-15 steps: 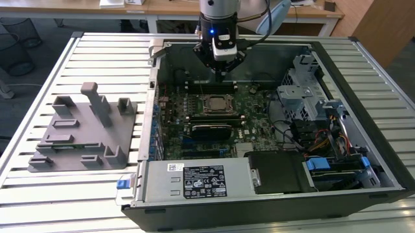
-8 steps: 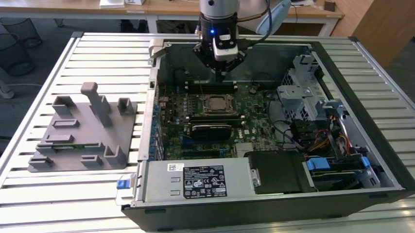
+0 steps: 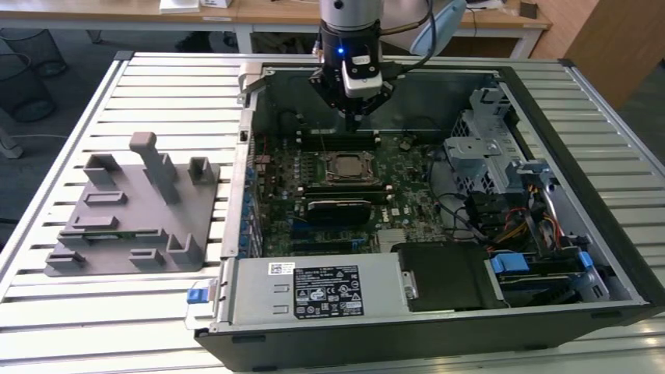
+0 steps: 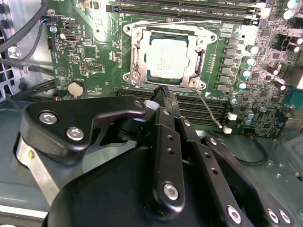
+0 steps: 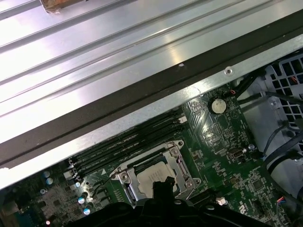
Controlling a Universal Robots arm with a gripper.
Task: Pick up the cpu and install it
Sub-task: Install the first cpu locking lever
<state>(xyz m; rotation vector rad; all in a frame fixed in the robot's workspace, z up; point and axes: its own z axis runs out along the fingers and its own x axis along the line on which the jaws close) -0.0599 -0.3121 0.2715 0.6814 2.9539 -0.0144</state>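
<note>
The cpu (image 4: 169, 57) sits flat in the motherboard socket frame (image 4: 135, 66), its faint top print too small to read. The gripper (image 3: 356, 118) hangs over the open computer case (image 3: 582, 234), fingers seemingly pinched together on nothing, though I cannot tell for sure.

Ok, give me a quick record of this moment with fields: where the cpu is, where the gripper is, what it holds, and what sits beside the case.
cpu: lying flat in the socket frame on the motherboard
gripper: above the board inside the open case, near the socket
gripper contents: nothing visible at its tip
memory sticks: none visible in the slots on both sides of the socket
beside case: grey fixture at the exterior view's left
</note>
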